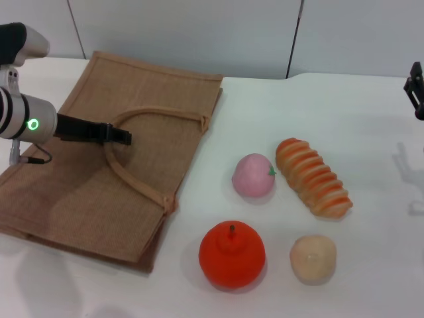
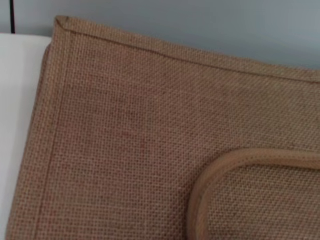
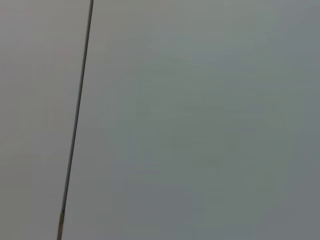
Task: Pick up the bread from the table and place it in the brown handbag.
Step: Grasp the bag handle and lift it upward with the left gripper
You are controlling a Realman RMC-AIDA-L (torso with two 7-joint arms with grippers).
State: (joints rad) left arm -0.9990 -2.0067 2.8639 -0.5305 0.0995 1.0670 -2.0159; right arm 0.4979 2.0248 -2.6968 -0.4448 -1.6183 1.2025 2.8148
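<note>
Bread (image 1: 313, 177) lies untouched on the table (image 1: 371, 119), beside a pink ball (image 1: 253, 175). Left gripper (image 1: 119, 136) hovers over the brown handbag (image 1: 73, 185) near its handles (probably to open it), fingers partly open; right gripper (image 1: 415, 89) waits at the edge, grip unclear

Pink ball (image 1: 253, 175), red fruit (image 1: 232, 255), beige ball (image 1: 313, 258).

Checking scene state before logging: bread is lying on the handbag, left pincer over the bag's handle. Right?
Not quite. The head view shows the bread lying on the table, beside the pink ball and well clear of the handbag. The left pincer is over the bag's handle, as you said.
</note>
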